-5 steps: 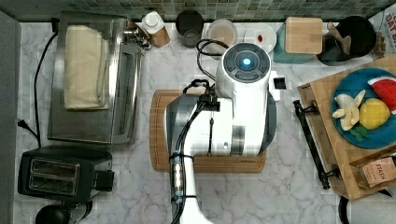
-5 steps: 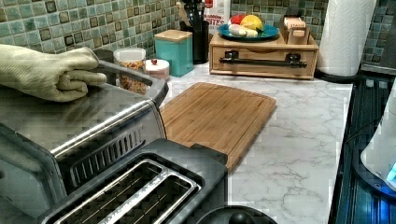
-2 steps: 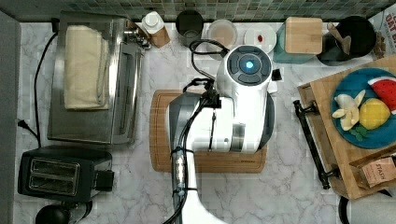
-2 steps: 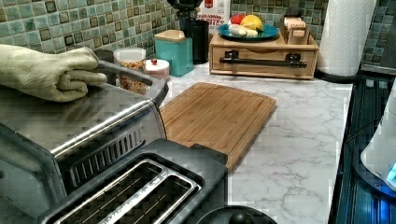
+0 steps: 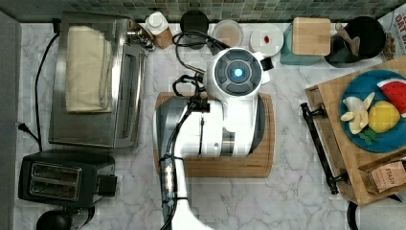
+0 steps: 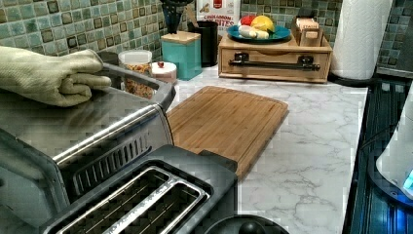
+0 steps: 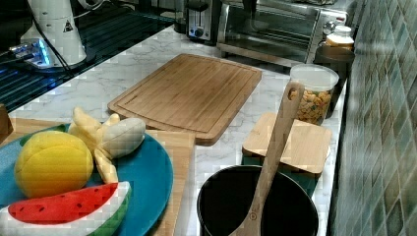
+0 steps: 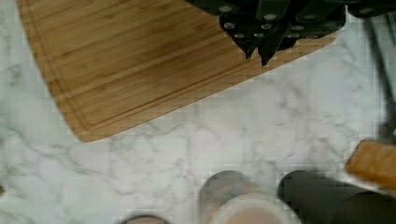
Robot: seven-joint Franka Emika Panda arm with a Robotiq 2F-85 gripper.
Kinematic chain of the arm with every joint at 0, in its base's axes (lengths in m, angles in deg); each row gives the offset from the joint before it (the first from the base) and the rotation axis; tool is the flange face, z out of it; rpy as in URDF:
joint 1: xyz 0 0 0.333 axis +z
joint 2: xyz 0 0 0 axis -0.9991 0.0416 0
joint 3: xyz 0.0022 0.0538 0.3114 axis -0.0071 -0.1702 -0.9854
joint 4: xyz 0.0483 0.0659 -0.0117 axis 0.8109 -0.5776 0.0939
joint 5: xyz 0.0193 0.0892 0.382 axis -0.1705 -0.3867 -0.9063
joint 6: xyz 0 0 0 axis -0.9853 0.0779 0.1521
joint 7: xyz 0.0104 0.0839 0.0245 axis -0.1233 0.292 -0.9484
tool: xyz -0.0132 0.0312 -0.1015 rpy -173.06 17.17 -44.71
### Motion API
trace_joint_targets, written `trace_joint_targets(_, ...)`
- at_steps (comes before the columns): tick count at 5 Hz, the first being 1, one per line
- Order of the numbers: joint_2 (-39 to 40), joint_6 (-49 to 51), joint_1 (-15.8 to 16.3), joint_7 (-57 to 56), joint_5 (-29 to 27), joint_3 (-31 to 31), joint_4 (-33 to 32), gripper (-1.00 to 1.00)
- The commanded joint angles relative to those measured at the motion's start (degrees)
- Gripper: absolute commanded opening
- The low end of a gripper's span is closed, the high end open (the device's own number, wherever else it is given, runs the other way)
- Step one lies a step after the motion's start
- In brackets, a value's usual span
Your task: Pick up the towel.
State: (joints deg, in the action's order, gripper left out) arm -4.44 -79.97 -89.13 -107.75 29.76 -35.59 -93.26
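Note:
The towel (image 5: 88, 69) is a cream cloth folded into a long rectangle, lying on top of the silver toaster oven (image 5: 93, 129) at the top view's left. In the left view the towel (image 6: 48, 78) rests on the oven's roof with its layered edges toward the counter. My white arm (image 5: 230, 110) hangs over the wooden cutting board (image 5: 215, 167), well to the right of the towel in the top view. In the wrist view my gripper (image 8: 257, 56) is shut with nothing in it, above the board's edge (image 8: 140, 107) and the marble.
A black two-slot toaster (image 5: 67, 179) stands in front of the oven. Jars, a teal canister with a wooden lid (image 5: 310, 38) and a black utensil holder (image 5: 359, 38) line the tiled wall. A wooden tray with a blue plate of toy fruit (image 5: 378, 110) sits at the top view's right.
My arm has shifted a little toward the top view's left and toward the wall. The towel has not moved.

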Motion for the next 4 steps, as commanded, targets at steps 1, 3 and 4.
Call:
trace_joint_targets(1, -4.2, -3.5, 4.9, -10.3, -7.7, -6.7, 6.5, -1.0)
trace_joint_targets(3, -4.1, -7.2, 5.9, -17.5, -12.9, -8.8, 5.4, 1.0)
trace_joint_targets(4, -2.5, -6.3, 8.7, -20.4, -16.7, -6.5, 6.9, 1.0)
